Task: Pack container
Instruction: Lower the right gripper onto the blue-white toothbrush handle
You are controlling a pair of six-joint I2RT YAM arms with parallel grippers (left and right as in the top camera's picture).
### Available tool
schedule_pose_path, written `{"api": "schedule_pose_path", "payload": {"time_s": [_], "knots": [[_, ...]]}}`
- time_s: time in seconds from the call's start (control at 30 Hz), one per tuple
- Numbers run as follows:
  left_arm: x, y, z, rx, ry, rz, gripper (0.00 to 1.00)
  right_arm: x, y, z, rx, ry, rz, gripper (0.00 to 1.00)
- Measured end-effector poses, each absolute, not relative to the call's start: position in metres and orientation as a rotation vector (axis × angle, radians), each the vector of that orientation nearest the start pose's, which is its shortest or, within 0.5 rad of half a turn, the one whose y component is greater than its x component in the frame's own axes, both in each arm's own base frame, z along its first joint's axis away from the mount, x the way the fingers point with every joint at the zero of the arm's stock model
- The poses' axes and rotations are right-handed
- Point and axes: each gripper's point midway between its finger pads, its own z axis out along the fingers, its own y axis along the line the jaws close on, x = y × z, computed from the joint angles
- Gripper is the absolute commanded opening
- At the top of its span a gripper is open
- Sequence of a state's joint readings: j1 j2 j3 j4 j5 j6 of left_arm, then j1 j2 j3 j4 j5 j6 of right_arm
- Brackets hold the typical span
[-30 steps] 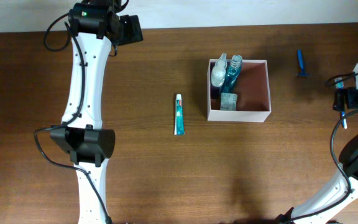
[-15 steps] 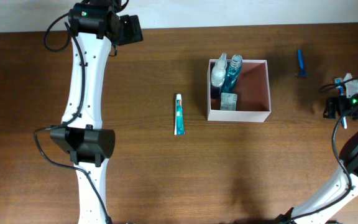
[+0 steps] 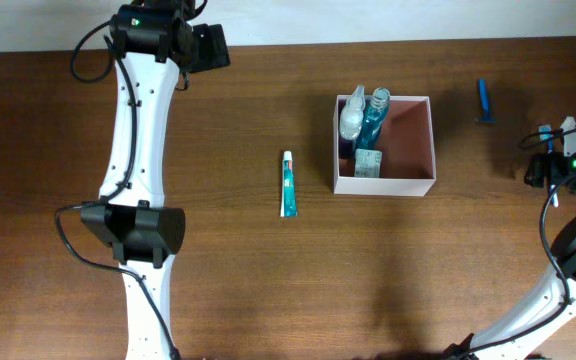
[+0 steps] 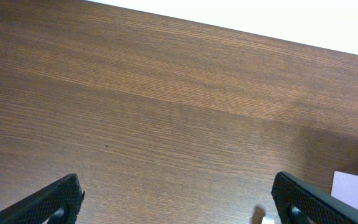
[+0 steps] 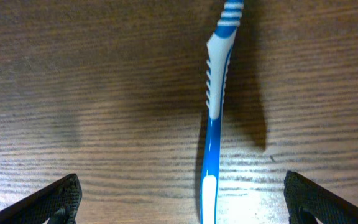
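Overhead: container (image 3: 413, 140) sits right of worktop (image 3: 268, 280) centre, bottles (image 3: 363, 115) against its left wall.
Left wrist: my left fingers (image 4: 55, 199) fully spread, holding nothing; container corner at lower right.
Right wrist: my right fingers (image 5: 55, 199) fully spread, empty, straddling a blue toothbrush (image 5: 213, 124).

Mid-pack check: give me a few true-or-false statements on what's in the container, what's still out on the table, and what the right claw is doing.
1. The container is empty. False: a clear bottle, a blue bottle and a small packet are inside.
2. The toothpaste tube lies on the table, outside the container. True.
3. The right claw is shut on the toothbrush. False: it is open, and the toothbrush lies on the table between its fingers.
4. The blue razor lies outside the container. True.
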State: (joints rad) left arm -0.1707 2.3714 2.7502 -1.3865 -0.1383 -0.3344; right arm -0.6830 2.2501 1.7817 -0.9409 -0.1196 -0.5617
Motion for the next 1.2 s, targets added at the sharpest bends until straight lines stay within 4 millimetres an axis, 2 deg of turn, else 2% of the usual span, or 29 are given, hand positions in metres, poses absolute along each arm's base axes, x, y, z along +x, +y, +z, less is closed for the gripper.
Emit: {"api": "schedule_pose_path", "payload": {"time_s": [0.33, 0.47, 0.57, 0.8, 0.87, 1.0, 1.13, 1.2], "knots": [[0.541, -0.069, 0.237, -0.261, 2.551, -0.013, 0.99, 0.384, -0.283, 0.004, 0.163, 2.931, 0.022, 0.92], [0.541, -0.069, 0.237, -0.261, 2.551, -0.013, 0.99, 0.388, -0.286, 0.005, 0.161, 2.912, 0.004, 0.73], [0.541, -0.069, 0.237, -0.261, 2.550, -0.013, 0.99, 0.390, -0.287, 0.005, 0.170, 2.904, -0.002, 0.65], [0.541, -0.069, 0.237, -0.261, 2.551, -0.013, 0.99, 0.391, -0.288, 0.003, 0.221, 2.897, 0.001, 0.39], [0.541, -0.069, 0.237, -0.261, 2.550, -0.013, 0.99, 0.391, -0.289, 0.003, 0.232, 2.896, 0.001, 0.38], [0.541, -0.069, 0.237, -0.261, 2.551, -0.013, 0.99, 0.391, -0.288, 0.003, 0.266, 2.894, 0.006, 0.25], [0.541, -0.069, 0.237, -0.261, 2.551, -0.013, 0.99, 0.390, -0.287, 0.003, 0.285, 2.897, 0.013, 0.24], [0.541, -0.069, 0.237, -0.261, 2.551, -0.013, 0.99, 0.389, -0.287, 0.003, 0.288, 2.899, 0.015, 0.19]]}}
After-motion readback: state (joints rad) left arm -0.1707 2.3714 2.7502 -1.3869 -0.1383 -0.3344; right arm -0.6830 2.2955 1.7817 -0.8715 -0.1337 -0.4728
